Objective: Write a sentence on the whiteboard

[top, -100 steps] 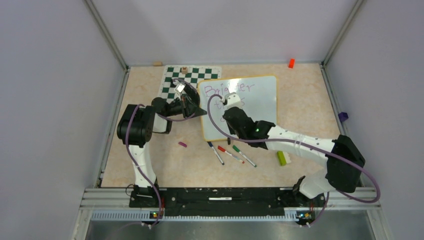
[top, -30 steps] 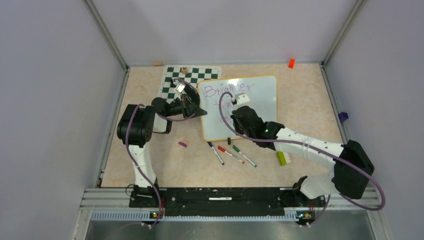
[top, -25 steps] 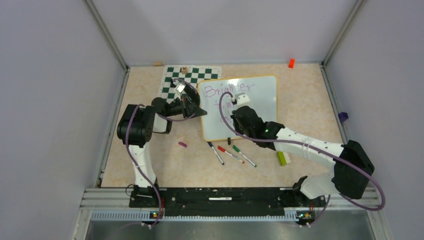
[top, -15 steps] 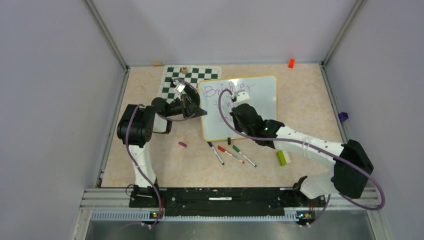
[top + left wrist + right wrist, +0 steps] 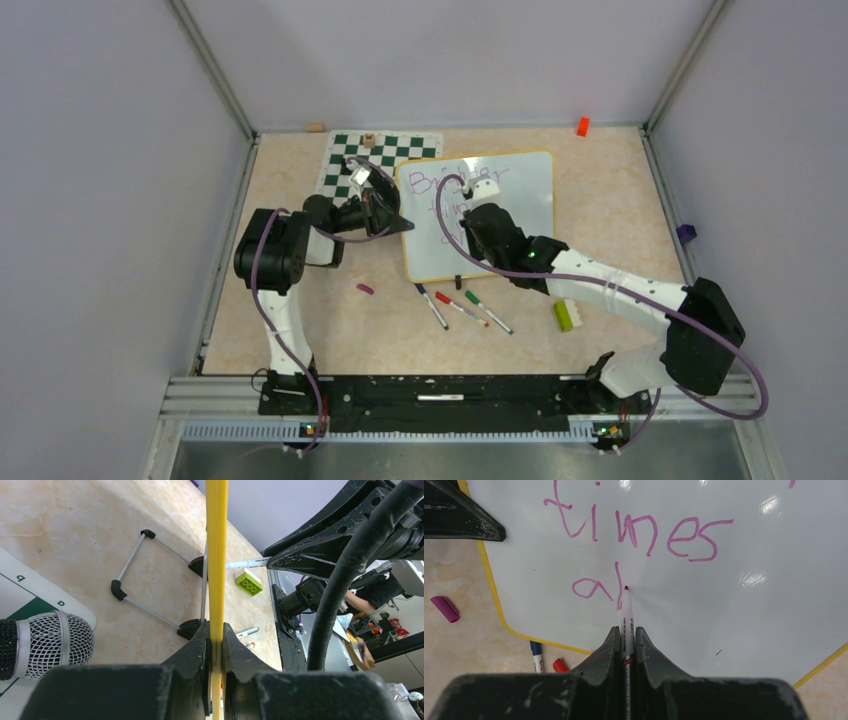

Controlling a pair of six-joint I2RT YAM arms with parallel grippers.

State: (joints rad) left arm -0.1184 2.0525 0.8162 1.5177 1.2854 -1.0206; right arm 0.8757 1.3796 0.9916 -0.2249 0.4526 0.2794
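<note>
The whiteboard with a yellow rim stands tilted near the table's middle. My left gripper is shut on its left rim; the left wrist view shows the yellow edge pinched between the jaws. My right gripper is shut on a white marker whose purple tip touches the board. The sentence in purple reads "times" with "al" begun below it; in the top view my right arm covers much of the writing, "Bri...er" showing above.
A green-and-white chess mat lies behind the left gripper. Blue, red and green markers lie in front of the board. A purple cap, a green brick, an orange block and a purple object lie around.
My right gripper has shifted with the marker over the board, moving right along the third line, where "al" now stands. The left gripper has kept its hold.
</note>
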